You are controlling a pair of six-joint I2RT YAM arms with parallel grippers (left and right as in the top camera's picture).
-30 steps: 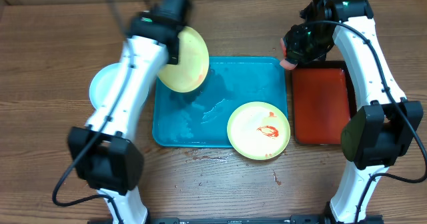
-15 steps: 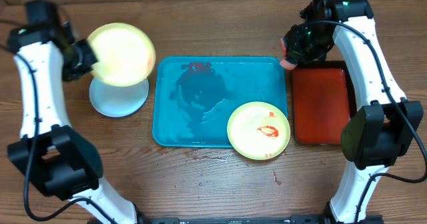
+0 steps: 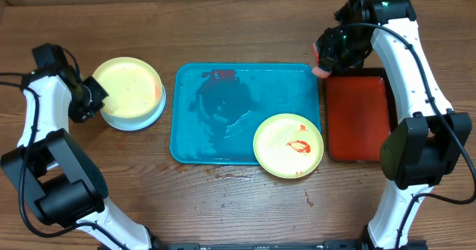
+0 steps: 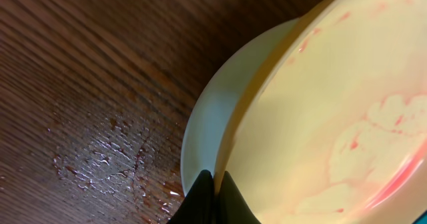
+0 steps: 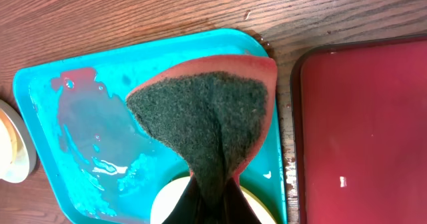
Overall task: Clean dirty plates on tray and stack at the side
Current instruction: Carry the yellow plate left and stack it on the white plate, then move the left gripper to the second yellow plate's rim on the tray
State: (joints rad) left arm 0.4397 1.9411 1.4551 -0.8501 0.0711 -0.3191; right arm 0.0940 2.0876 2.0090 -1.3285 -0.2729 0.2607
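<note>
The left gripper pinches the rim of a pale yellow-green round plastic plate atop a light blue-white plate, left of the teal rectangular plastic tray. The right gripper clamps a green scouring sponge.

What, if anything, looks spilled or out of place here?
Red sauce is smeared at the teal tray's far rim, and wet splatter lies on the table along its near edge. The dirty plate overhangs the tray's near right corner.
</note>
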